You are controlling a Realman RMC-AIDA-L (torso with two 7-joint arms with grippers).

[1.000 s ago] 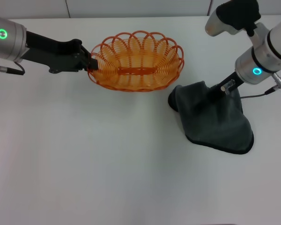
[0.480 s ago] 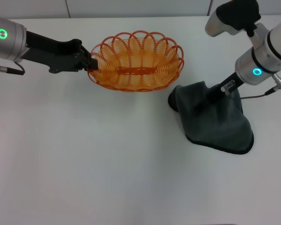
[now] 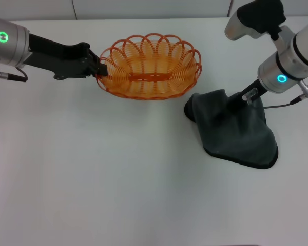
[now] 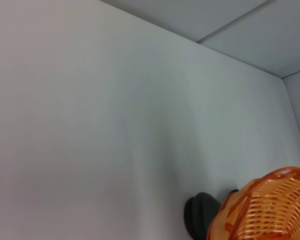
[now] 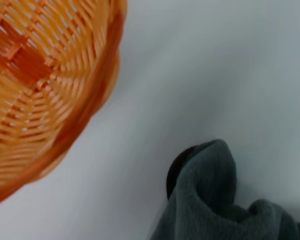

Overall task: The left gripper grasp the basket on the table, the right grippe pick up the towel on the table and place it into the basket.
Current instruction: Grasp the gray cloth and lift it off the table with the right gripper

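The left pincer (image 3: pixel 98 69) grips the basket (image 3: pixel 150 66) rim near the counter's (image 3: pixel 92 169) far edge. The right pincer (image 3: pixel 241 101) is closing on the towel (image 3: pixel 236 130); a shallow bite could let the cloth slip free when lifted.

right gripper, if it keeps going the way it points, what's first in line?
The dark grey towel. The right gripper angles down onto its bunched top edge and looks already in contact; the white table lies just beneath. Depth is hard to judge.
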